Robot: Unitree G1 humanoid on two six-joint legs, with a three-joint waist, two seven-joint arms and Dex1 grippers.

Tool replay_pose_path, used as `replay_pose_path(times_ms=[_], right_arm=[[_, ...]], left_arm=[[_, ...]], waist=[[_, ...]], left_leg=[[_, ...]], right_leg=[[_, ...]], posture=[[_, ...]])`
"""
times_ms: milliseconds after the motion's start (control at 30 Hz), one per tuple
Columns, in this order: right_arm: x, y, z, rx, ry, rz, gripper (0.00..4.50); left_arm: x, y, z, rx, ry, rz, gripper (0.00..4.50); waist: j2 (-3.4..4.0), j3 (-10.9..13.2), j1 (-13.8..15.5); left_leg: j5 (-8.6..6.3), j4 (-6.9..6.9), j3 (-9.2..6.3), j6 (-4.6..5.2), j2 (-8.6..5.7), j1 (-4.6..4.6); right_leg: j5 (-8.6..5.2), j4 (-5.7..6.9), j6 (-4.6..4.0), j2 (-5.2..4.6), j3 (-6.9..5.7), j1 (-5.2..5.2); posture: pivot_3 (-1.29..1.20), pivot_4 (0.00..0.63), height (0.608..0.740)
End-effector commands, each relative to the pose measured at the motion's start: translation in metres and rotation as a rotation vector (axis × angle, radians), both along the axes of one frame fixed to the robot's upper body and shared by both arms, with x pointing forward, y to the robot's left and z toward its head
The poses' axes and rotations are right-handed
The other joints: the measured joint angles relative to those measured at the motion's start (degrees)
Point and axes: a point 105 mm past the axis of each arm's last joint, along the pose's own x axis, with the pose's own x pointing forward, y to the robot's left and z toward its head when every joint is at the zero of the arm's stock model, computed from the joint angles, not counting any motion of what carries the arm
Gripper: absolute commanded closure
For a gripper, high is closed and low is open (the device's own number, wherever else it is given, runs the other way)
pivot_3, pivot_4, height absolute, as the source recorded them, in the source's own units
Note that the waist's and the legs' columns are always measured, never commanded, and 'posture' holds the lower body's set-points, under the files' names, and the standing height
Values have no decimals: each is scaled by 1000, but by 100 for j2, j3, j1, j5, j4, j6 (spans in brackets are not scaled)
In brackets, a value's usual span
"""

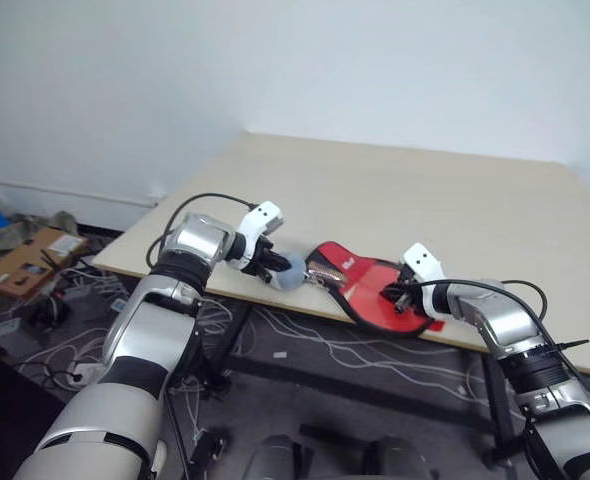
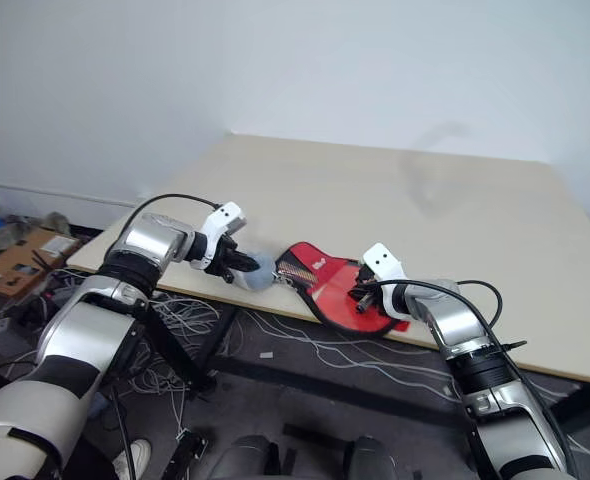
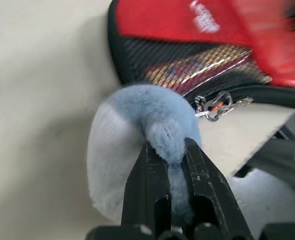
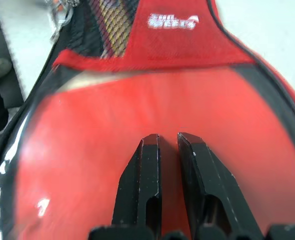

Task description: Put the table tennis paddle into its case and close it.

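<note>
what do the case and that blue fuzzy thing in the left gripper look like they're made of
The case: soft red woven fabric, black mesh patch, black edging, glossy clear panel, metal-looking zip pull.
The blue fuzzy thing: plush, likely fleece, by its matted nap; it dents where the left gripper pinches it.

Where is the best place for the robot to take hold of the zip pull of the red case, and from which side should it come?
Grip the metal zip pull by its ring, which links the plush ball to the black edging at the handle end of the case. Probably come from the left table edge, where the left claw now pinches the plush ball.
</note>
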Motion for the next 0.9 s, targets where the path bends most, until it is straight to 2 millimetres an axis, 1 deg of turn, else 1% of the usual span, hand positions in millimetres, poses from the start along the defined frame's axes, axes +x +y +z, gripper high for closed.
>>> replay_pose_path(times_ms=[33,67,100,133,167,200,233,267,300,333,400,433,533,600,733,900], right_arm=[[-9,-7,-24,-61,85,-23,3880],[-9,-7,-24,-60,85,-24,3880],[-9,-7,-25,-61,84,-23,3880],[-9,-7,-25,-62,84,-23,3880],[-9,-7,-26,-66,85,-22,3880],[-9,-7,-26,-68,85,-23,3880],[-9,-7,-26,-70,85,-23,3880],[-8,-6,-26,-70,84,-23,3880],[-8,-6,-25,-68,80,-24,3880],[-7,-5,-24,-67,78,-25,3880],[-5,-5,-23,-65,73,-32,3880],[-5,-5,-23,-65,73,-33,3880],[-6,-4,-24,-66,72,-29,3880],[-7,-4,-24,-68,72,-28,3880],[-7,-4,-24,-69,68,-28,3880],[-7,-2,-23,-64,64,-24,3880]], left_arm=[[12,8,18,18,-76,42,4488],[14,10,19,20,-85,59,4488],[16,12,20,22,-95,73,4488],[18,13,21,23,-101,81,4488],[19,15,22,24,-109,88,4488],[20,15,23,25,-114,91,4488],[21,17,24,29,-121,98,4488],[22,19,25,33,-128,105,4488],[24,20,27,39,-138,115,4488],[25,22,28,43,-146,125,4488],[28,24,30,45,-160,142,4488],[28,25,31,46,-164,145,4488],[31,30,33,74,-185,163,4488],[33,34,34,87,-199,173,4488],[36,46,42,114,-227,206,4488],[38,57,48,141,-254,233,4488]], waist=[[50,-50,-59],[-79,-92,-49],[-150,-84,-44],[-164,-48,-41],[-157,-21,-53],[-150,-14,-53],[-142,-2,-58],[-106,20,-69],[-86,29,-100],[-83,31,-104],[-81,33,-105],[-81,33,-106],[-81,33,-105],[-82,33,-104],[-84,33,-105],[-84,33,-104]], left_leg=[[-2,-65,-107,6,81,-91],[-2,-143,-47,6,104,-158],[4,-202,55,16,49,-159],[9,-253,65,21,-33,-139],[12,-302,21,21,-174,-115],[14,-355,32,16,-186,-81],[15,-397,33,15,-187,-71],[18,-405,4,10,-175,-66],[20,-401,-51,6,-171,-46],[20,-402,-111,6,-172,-41],[20,-403,-168,6,-183,-44],[22,-397,-177,7,-185,-45],[55,-374,-184,7,-188,-42],[78,-374,-183,14,-187,-42],[80,-373,-183,13,-185,-40],[91,-373,-186,16,-181,-35]], right_leg=[[123,-138,46,78,-77,62],[114,-2,71,83,-35,42],[-75,241,69,108,123,158],[-202,245,9,158,286,134],[-210,242,-6,150,337,117],[-219,209,-39,130,337,123],[-215,165,-51,85,280,132],[-209,133,-62,62,210,146],[-198,81,-73,64,120,211],[-194,38,-65,65,34,231],[-134,-21,-20,62,-21,246],[-115,-27,6,58,-34,243],[-88,-24,18,48,-55,233],[-84,-22,17,48,-54,226],[-82,-22,18,47,-54,212],[-80,-21,19,50,-58,201]], posture=[[0,0,688],[0,0,688],[0,0,688],[0,0,688],[0,0,688],[0,0,688],[0,0,688],[0,0,688],[0,0,688],[0,0,688],[0,0,688],[0,0,688],[0,0,688],[0,0,688],[0,0,688],[0,0,688]])
